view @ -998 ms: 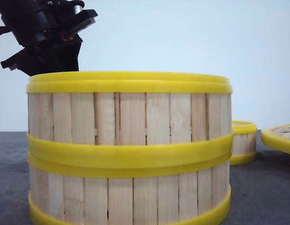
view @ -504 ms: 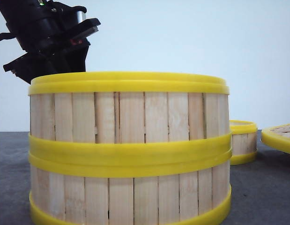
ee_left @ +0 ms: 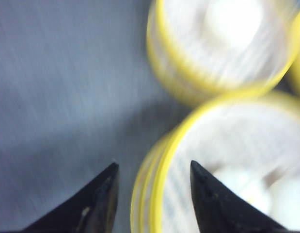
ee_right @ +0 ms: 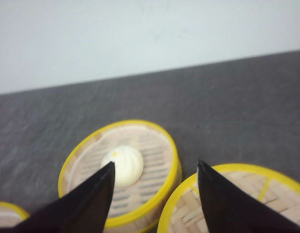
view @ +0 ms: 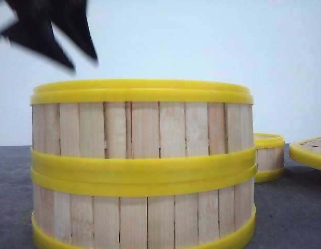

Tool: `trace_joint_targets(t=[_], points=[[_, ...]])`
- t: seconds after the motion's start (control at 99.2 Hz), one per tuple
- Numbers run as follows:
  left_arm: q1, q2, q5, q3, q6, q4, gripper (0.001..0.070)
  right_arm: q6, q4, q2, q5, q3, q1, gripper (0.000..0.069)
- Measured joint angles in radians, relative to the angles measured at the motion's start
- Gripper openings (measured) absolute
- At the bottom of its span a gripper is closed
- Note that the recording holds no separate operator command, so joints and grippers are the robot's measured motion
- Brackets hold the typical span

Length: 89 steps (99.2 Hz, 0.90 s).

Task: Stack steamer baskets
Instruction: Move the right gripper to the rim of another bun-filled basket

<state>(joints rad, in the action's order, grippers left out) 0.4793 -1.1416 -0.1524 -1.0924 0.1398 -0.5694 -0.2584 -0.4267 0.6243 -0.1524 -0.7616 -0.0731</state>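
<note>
Two steamer baskets are seen already stacked close to the front camera: the upper basket is seated on the lower basket, rims meeting squarely. A third basket is left single on the grey table, behind and to the right, with a bun inside. A yellow-rimmed lid (or so it is judged) is cut off at the right edge.

The left gripper is blurred by motion, fingers apart, nothing held, above the stack's rim. The right gripper is also spread and empty, aimed near the third basket.

Step judged in hand: two stacked, one to go. The next move calls for the third basket to be gripped by its rim, lifted level, and centred over the stack.
</note>
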Motion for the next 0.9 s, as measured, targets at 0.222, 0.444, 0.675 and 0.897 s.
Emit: trace_joint_targets(t=[0.222, 0.444, 0.675, 0.897], points=[[-0.021, 0.281, 0.026, 0.0, 0.003, 0.015, 0.0273, 0.003, 0.009, 0.233, -0.064, -0.092, -0.009, 0.0327], [-0.021, 0.489, 0.051, 0.093, -0.001, -0.04, 0.0273, 0.04, -0.023, 0.541, -0.083, -0.282, -0.036, 0.0327], [-0.021, 0.681, 0.046, 0.267, 0.028, -0.115, 0.0273, 0.072, -0.092, 0.837, -0.059, -0.464, -0.066, 0.0327], [-0.02, 0.771, 0.046, 0.267, 0.046, -0.169, 0.0273, 0.079, -0.095, 1.011, 0.042, -0.53, -0.072, 0.0327]])
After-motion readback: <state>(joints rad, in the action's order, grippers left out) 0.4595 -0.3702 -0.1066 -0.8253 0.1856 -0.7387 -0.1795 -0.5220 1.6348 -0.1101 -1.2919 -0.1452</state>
